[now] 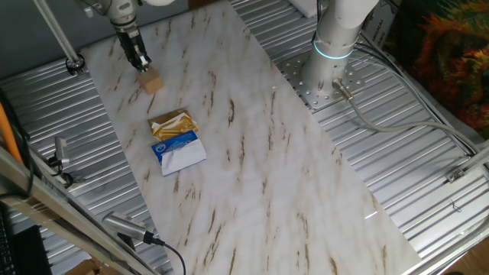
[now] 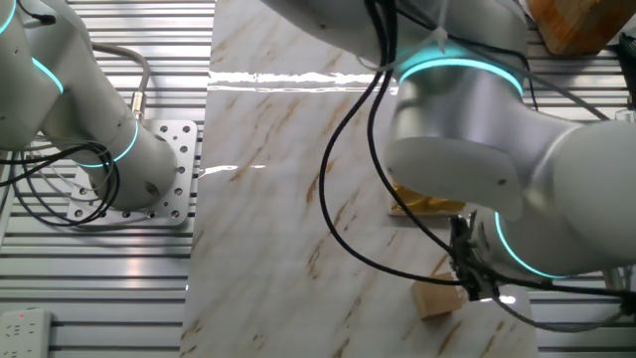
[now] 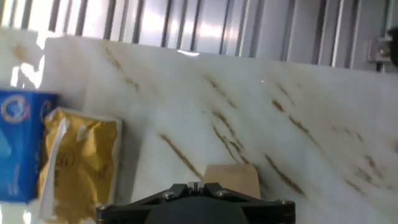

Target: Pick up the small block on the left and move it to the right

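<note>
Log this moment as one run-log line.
phase: reaching | gripper: at small block, grasp unclear | block: on table | gold packet, blue packet: untouched

The worktop [image 1: 252, 145] was white marble-patterned, streaked with short brown veins. Around the worktop lay ribbed silver metal decking [image 1: 428, 183]. On the worktop, the small block [image 1: 152, 82] was plain light tan, the colour of bare wood. Beside the block, toward the near edge of the worktop, the foil packet [image 1: 173, 124] was gold with a paler creased sheen, and touching it on the far side from the block lay a blue-and-white packet [image 1: 179, 150], blue on top and white below. Above the block, the hand [image 1: 140, 61] was dark grey to black. The arm [image 2: 467, 129] was glossy white and grey, with glowing cyan rings at its joints.
</note>
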Controlling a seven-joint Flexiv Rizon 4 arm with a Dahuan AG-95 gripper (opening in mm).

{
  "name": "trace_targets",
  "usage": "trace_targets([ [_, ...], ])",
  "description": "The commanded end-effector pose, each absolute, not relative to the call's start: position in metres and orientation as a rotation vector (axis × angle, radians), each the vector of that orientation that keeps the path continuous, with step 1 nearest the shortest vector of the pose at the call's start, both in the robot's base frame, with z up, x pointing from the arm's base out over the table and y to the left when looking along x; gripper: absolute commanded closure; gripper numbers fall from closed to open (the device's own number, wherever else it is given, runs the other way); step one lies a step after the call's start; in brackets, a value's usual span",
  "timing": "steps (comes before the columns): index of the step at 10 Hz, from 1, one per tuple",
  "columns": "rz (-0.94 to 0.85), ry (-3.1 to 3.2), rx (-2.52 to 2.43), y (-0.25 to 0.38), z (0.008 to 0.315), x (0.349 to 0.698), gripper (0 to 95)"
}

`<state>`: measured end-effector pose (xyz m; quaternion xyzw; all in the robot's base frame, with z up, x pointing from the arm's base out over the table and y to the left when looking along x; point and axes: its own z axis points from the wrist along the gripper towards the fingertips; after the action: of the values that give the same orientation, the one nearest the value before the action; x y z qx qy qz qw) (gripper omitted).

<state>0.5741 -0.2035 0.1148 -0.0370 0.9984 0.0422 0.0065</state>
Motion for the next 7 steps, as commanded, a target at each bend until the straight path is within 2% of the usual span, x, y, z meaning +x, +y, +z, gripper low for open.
trace_targets([
  [1, 0.000, 3.147, 0.165, -0.2031, 0.1150, 0.5723, 95.0],
  [7, 0.006, 3.143, 0.185, -0.2032, 0.1149, 0.5724, 95.0],
])
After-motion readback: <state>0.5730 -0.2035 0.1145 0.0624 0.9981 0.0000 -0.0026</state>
